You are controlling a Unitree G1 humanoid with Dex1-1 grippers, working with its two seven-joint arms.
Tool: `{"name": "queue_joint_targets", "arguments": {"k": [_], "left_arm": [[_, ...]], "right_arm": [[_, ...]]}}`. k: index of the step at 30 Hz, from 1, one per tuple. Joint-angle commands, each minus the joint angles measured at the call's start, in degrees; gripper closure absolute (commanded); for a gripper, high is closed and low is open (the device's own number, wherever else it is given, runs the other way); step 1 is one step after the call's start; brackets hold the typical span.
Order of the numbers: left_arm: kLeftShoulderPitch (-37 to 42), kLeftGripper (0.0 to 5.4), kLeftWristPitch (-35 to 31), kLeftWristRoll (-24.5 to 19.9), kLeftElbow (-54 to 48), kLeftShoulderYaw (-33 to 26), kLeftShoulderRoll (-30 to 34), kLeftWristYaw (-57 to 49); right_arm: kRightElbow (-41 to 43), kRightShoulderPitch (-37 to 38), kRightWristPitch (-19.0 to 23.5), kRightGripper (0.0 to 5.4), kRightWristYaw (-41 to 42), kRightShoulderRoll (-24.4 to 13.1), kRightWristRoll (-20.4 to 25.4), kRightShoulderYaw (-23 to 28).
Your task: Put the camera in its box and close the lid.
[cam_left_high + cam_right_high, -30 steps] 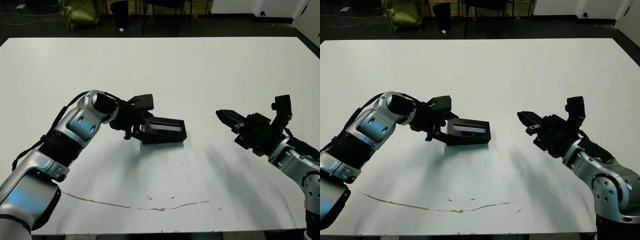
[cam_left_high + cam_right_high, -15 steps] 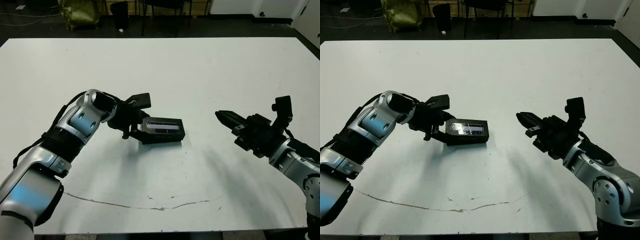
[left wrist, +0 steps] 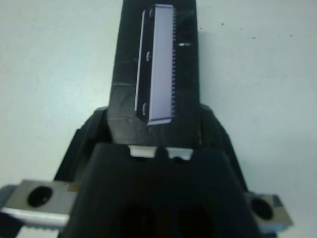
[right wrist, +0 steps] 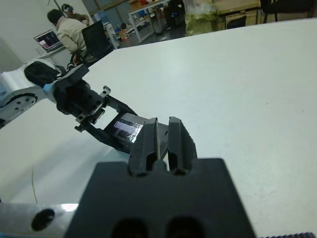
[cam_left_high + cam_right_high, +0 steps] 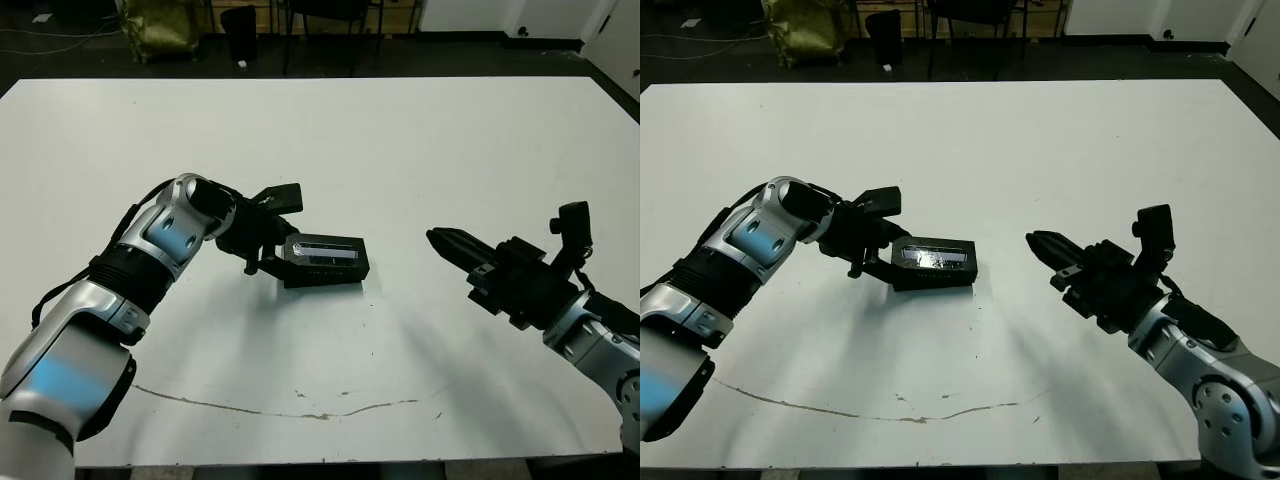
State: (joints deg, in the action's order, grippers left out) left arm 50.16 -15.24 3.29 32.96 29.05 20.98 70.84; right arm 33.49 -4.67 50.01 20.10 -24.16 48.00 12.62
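Observation:
The box (image 5: 330, 276) lies left of the table's middle with the lid (image 5: 326, 251) on it, the pale strip (image 3: 161, 64) facing up. The camera is hidden from every view. My left gripper (image 5: 284, 232) grips the box's left end, one finger (image 5: 278, 197) on each long side of it. My right gripper (image 5: 446, 241) is shut and holds nothing. It hovers to the right of the box, well apart from it, pointing toward it. The right wrist view shows both, the box (image 4: 125, 130) beyond the shut fingers (image 4: 146, 139).
A thin brown crack line (image 5: 300, 410) runs across the white table (image 5: 400, 140) near its front edge. Chairs and a yellow-green bag (image 5: 155, 22) stand on the dark floor beyond the far edge. A person (image 4: 67, 27) sits at a desk far off.
The box, tilted up a second ago, now lies flatter on the table. My right gripper has moved slightly toward the table's near edge.

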Motion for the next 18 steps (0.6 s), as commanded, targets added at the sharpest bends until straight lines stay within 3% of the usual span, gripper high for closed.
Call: {"name": "queue_joint_targets", "arguments": {"k": [1,18], "left_arm": [[0.7,3.01,-1.3,3.8,2.7,-0.2,1.7,-3.0],[-2.7,3.01,-3.3,3.3,1.6,-0.3,3.5,-1.4]], "right_arm": [[1.1,1.2,0.0,5.40,-0.2,-1.2,0.0,0.0],[1.6,2.5,-1.5,5.40,0.8,-1.8,0.4,-0.6]]}}
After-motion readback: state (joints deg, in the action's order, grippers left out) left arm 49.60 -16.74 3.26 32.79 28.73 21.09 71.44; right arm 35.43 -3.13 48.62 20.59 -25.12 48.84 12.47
